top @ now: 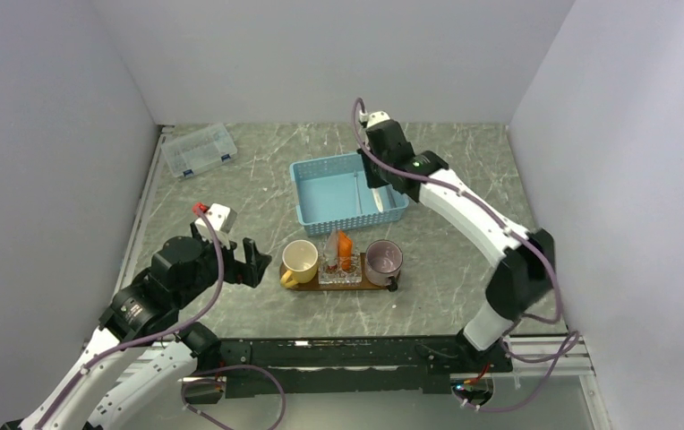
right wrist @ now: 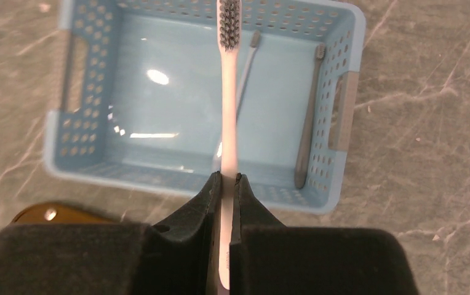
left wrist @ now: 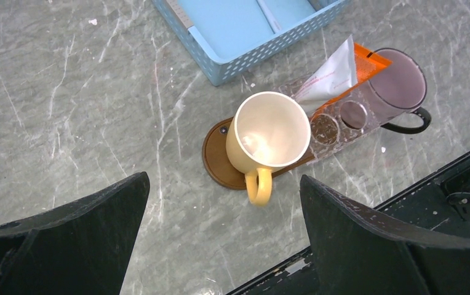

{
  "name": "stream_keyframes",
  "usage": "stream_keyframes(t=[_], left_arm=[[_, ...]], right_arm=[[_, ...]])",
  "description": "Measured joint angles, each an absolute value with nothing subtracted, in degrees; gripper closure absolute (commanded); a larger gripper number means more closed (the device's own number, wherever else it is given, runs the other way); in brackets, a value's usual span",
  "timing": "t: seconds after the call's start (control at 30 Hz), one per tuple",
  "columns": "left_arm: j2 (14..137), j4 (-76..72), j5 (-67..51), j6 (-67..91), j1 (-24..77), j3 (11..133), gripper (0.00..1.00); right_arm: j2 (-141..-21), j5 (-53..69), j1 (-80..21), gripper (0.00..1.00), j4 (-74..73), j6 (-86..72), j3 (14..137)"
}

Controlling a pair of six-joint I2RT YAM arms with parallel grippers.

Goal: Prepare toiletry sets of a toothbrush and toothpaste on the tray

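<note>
At far left a clear lidded box (top: pixel 199 150) sits on the bench (top: pixel 464 269). Our left jaws hang wide apart and empty, near the tray's left end. The tray (left wrist: pixel 215 161) carries an empty yellow mug (left wrist: pixel 272 132). Next comes a clear holder (left wrist: pixel 340 123) with a white tube (left wrist: pixel 330 77) and an orange tube (left wrist: pixel 368 61) standing in it, then a smoky mug (left wrist: pixel 398 83). Behind the tray, the blue basket (right wrist: pixel 343 117) holds a grey brush (right wrist: pixel 309 123) and a pale one (right wrist: pixel 245 74). Our right jaws are clamped on the toothbrush (right wrist: pixel 228 92), held over the basket with its bristles pointing away.
</note>
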State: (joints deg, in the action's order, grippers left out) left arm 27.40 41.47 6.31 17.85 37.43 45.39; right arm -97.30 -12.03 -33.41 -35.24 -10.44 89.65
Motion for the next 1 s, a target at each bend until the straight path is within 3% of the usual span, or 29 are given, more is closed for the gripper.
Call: stream_keyframes(t=[0.33, 0.57, 1.0], left_arm=[[29.5, 38.4, 2.7, 21.1, 37.4, 49.1, 0.01], [31.0, 34.1, -3.6, 24.2, 37.4, 52.9, 0.0], [31.6, 19.6, -19.4, 32.6, 37.4, 55.6, 0.03]], right_arm=[[-73.9, -11.2, -41.7, 1.0, -26.6, -10.4, 73.7], [-60.6, -3.2, -44.1, 1.0, -18.0, -14.2, 65.6], [-50.9, 14.8, -46.9, 1.0, 3.6, -27.4, 54.1]])
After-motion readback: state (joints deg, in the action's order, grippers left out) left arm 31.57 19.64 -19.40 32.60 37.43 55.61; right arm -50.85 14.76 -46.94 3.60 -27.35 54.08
